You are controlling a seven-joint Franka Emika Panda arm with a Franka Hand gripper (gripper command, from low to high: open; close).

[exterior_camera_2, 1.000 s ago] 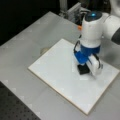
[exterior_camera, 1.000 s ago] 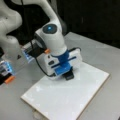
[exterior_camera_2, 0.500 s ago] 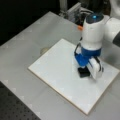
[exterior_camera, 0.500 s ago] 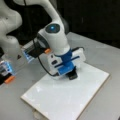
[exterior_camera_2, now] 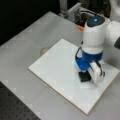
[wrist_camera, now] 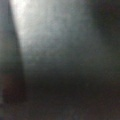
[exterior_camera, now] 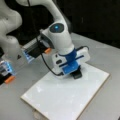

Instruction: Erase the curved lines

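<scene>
- Curve lines: no squiggle can be made out on the white board (exterior_camera: 65,97) (exterior_camera_2: 60,72) in either front view; cannot tell whether any marks lie under the tool.
- Gripper (exterior_camera: 76,74) (exterior_camera_2: 84,76) points straight down over the board, with a dark block eraser (exterior_camera: 77,74) (exterior_camera_2: 84,76) at its tip, pressed flat on the white surface.
- Grip state: below the blue mount (exterior_camera: 71,65) (exterior_camera_2: 83,64), the jaws are closed on the eraser, holding it.
- Eraser position: near the board's far edge in a front view (exterior_camera: 77,74); toward the board's right part in a front view (exterior_camera_2: 84,76).
- Wrist view: only a blurred grey field, bright at upper left, dark elsewhere; nothing there can be identified.
- Board lies flat on the grey table (exterior_camera: 107,57) (exterior_camera_2: 30,37), its thin wooden edge showing along the near sides.
- Small round object (exterior_camera_2: 44,50) sits on the table just beside the board's left edge in a front view.
</scene>
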